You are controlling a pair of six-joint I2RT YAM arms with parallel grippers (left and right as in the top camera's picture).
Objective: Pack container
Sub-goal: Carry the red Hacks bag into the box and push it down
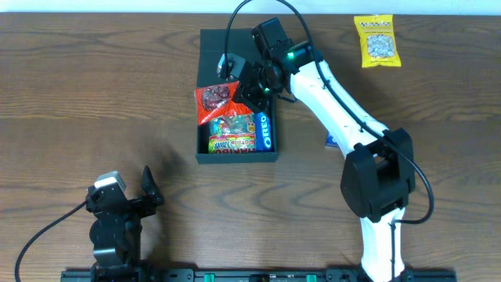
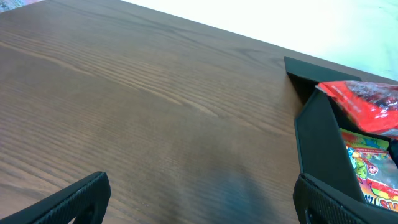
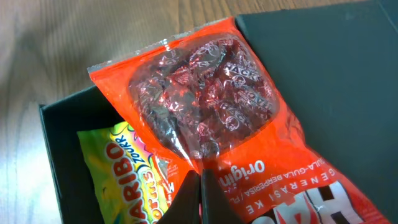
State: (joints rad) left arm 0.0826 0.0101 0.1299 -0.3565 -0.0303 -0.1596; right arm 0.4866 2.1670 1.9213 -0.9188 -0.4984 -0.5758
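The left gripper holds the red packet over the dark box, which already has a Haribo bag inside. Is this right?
No: it is the right gripper that holds the red packet over the dark box, Haribo bag inside; the right wrist view shows it.

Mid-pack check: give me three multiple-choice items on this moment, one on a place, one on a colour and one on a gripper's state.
1. Where is the yellow packet relative to the container?
A. Inside it
B. Apart from it, on the table
C. Leaning on its wall

2. What colour is the packet in the right gripper?
A. Red
B. Blue
C. White

3. How is the left gripper?
A. Shut on a packet
B. Open, holding nothing
C. Shut, empty

Answers: 1 B, the overhead view shows wood all round it. 2 A, the right wrist view shows the fingers pinching the red packet. 3 B, its fingers stand wide apart over bare wood.
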